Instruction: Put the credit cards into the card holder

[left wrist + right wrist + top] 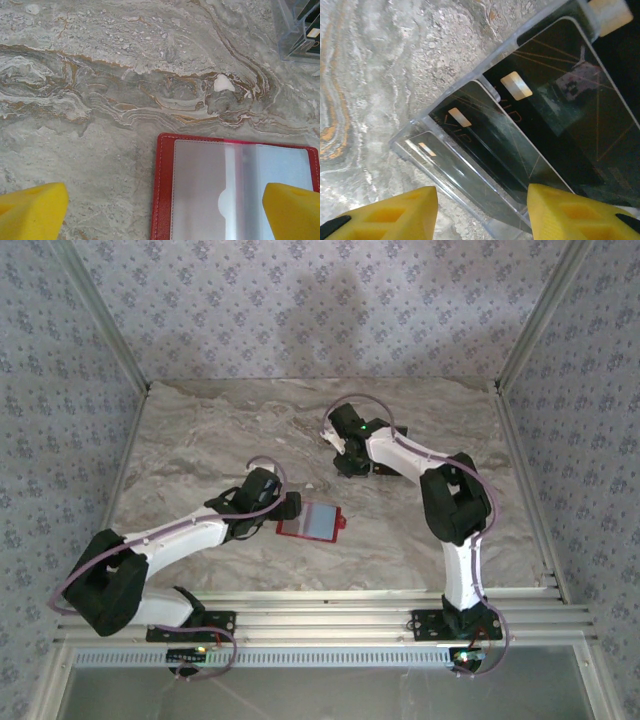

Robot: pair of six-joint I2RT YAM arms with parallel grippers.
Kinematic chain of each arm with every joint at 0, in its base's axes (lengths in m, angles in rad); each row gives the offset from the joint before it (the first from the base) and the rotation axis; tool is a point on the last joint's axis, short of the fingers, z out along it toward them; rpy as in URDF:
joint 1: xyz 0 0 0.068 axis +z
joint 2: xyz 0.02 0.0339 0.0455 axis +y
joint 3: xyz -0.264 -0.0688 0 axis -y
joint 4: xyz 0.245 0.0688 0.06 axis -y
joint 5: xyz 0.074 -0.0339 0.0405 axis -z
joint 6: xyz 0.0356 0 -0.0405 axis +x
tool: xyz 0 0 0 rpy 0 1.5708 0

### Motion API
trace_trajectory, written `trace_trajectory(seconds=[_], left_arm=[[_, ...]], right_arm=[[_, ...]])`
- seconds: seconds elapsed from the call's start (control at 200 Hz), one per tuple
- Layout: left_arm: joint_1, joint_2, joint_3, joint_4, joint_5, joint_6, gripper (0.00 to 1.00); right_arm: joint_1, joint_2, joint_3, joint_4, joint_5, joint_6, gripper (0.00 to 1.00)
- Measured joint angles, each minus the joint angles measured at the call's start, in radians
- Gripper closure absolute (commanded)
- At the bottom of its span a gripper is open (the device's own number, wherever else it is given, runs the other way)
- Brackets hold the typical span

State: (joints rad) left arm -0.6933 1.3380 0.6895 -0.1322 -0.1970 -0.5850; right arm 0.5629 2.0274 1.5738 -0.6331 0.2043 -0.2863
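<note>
The red card holder lies open on the marble table, its pale translucent pockets facing up. My left gripper hovers at its left edge, open, with the yellow fingertips wide apart and one over the holder's right half. Black credit cards with gold chips stand in a clear tiered rack. My right gripper is low over the rack's front tier, jaws apart on either side of the front card's lower end, with a gap still showing beside the left finger.
The marble tabletop is bare to the left and the back. An aluminium frame rail runs along the near edge, and patterned walls close in the sides. The rack's corner shows far right in the left wrist view.
</note>
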Motion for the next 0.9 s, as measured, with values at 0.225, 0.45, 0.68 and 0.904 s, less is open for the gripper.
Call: trace_trajectory(seconds=[0.225, 0.45, 0.68, 0.904], left_arm=[[0.000, 0.000, 0.000, 0.000, 0.003, 0.000, 0.00], [0.000, 0.000, 0.000, 0.000, 0.003, 0.000, 0.00], [0.000, 0.000, 0.000, 0.001, 0.003, 0.000, 0.00], [0.000, 0.002, 0.000, 0.002, 0.003, 0.000, 0.00]], right_arm=[[0.000, 0.015, 0.018, -0.008, 0.010, -0.012, 0.51], [0.005, 0.019, 0.018, -0.024, 0.010, -0.018, 0.55], [0.016, 0.018, 0.002, -0.025, 0.019, -0.018, 0.59], [0.034, 0.018, -0.012, -0.035, 0.021, -0.019, 0.64]])
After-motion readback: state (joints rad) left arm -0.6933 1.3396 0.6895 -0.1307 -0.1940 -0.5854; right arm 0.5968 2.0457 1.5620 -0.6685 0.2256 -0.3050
